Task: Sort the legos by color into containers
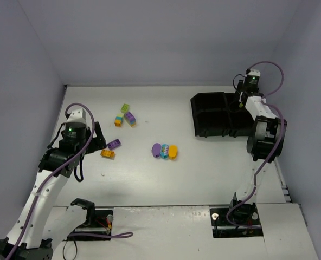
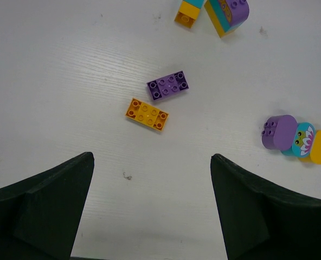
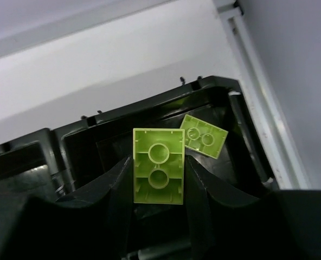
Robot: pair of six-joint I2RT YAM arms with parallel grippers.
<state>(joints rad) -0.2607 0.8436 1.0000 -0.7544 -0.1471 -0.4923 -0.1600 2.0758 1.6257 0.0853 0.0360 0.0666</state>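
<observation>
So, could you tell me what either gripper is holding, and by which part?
The right gripper pinches a lime green brick by its two long sides, its hollow underside showing. The left gripper is open, holding nothing.

desk: white desk (image 1: 204, 179) under me, faint wood grain, a few dark specks | walls: plain pale lilac-grey back wall (image 1: 166, 38), left wall (image 1: 14, 81), right wall (image 1: 312, 108) box me in | light: even, only soft shadows on the desk
</observation>
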